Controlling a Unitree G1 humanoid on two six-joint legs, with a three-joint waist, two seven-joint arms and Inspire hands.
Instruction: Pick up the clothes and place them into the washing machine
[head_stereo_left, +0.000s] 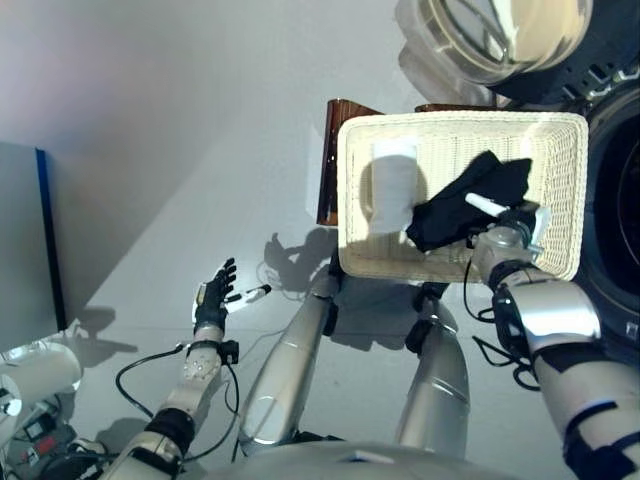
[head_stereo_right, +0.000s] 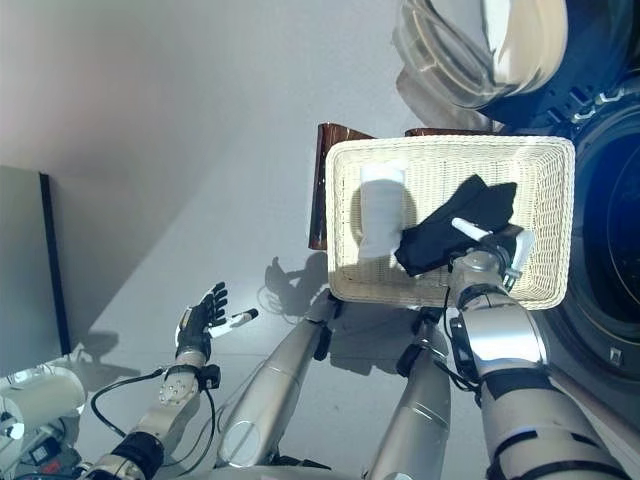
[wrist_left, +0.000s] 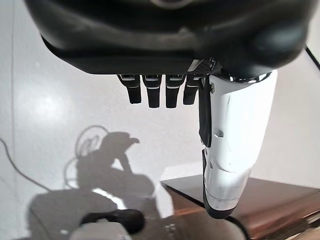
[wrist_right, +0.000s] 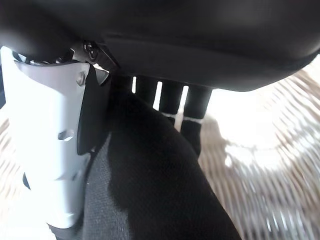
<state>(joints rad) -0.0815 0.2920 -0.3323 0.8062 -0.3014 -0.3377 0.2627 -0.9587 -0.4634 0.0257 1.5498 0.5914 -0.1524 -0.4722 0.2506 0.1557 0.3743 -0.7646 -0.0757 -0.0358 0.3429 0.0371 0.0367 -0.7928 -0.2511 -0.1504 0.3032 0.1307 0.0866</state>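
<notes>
A shallow wicker basket (head_stereo_left: 350, 190) rests on a low dark brown box (head_stereo_left: 330, 160) beside the washing machine (head_stereo_left: 615, 190). A white garment (head_stereo_left: 393, 185) lies in its left half and a black garment (head_stereo_left: 470, 200) in the middle. My right hand (head_stereo_left: 515, 225) is inside the basket on the black garment. In the right wrist view the black cloth (wrist_right: 155, 190) rises between the white-covered thumb (wrist_right: 45, 140) and the fingers, pinched there. My left hand (head_stereo_left: 213, 298) hangs open over the floor at lower left, away from the basket.
The machine's round door (head_stereo_left: 500, 35) stands open above the basket, and the dark drum opening lies to the basket's right. A grey panel (head_stereo_left: 20, 240) stands at far left. The brown box corner shows in the left wrist view (wrist_left: 280, 200).
</notes>
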